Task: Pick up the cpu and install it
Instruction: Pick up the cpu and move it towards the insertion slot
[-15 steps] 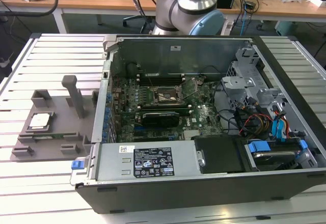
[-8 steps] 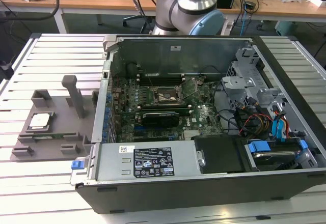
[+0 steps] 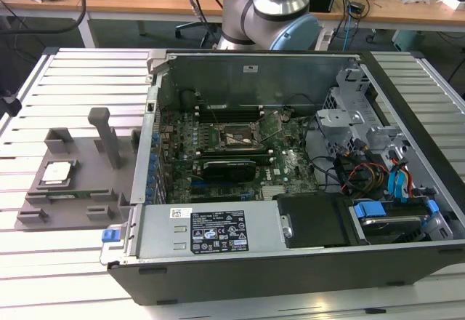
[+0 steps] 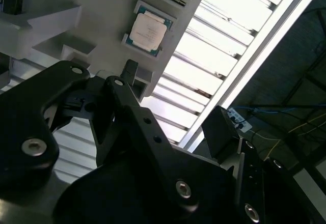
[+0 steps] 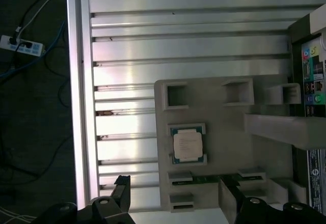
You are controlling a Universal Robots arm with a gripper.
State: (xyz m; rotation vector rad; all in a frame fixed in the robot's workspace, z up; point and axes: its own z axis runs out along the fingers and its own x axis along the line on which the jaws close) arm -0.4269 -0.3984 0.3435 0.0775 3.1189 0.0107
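Noted cpu (image 5: 187, 145) lying flat in recess of grey plastic tray (image 5: 229, 132), beside computer case (image 3: 254, 280), clear of gripper (image 5: 175, 191), spread wide, empty. Judged light, rigid, fragile underneath; best pinched at opposite edges.

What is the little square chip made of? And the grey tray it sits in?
The cpu looks like metal on top: a pale, silvery, slightly shiny lid over a greenish edge, likely circuit board. The tray looks like matte grey plastic, with dull, even, blocky walls.

Silvery square cpu (image 5: 187, 145), flat on grey tray (image 5: 229, 132)
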